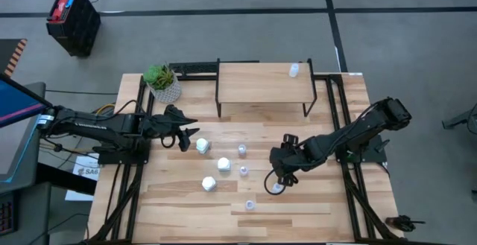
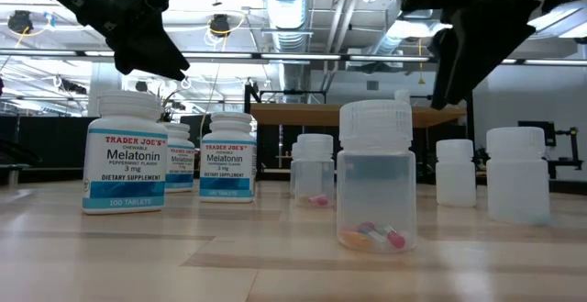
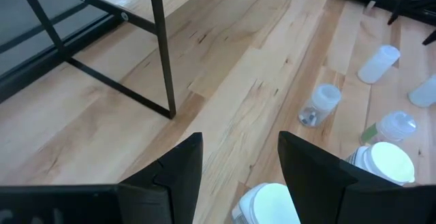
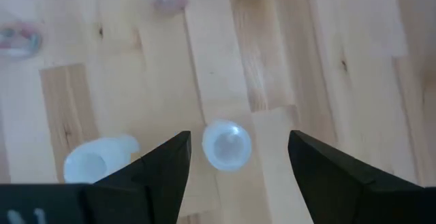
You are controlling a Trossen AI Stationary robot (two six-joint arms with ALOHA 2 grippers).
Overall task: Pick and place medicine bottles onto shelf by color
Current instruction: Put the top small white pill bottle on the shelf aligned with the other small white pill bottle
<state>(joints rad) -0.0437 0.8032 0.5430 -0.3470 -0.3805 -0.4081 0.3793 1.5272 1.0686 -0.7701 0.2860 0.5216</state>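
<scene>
Three white opaque bottles (image 1: 203, 146), (image 1: 223, 163), (image 1: 209, 184) stand on the table's left half; the low view shows them labelled (image 2: 126, 155). Several small translucent bottles (image 1: 242, 150) stand near the middle. One more (image 1: 294, 70) stands on the wood-topped shelf (image 1: 264, 81) at the far edge. My left gripper (image 1: 188, 135) is open and empty just left of the nearest white bottle, which shows below its fingers (image 3: 269, 203). My right gripper (image 1: 277, 176) is open above a translucent bottle (image 4: 226, 144), its fingers on either side and clear of it.
A white patterned plant pot (image 1: 164, 85) stands at the shelf's left end. Black frame rails (image 1: 328, 96) run along both table sides. A translucent bottle (image 4: 102, 157) stands close beside the one under my right gripper. Bare planks lie between the bottles and the shelf.
</scene>
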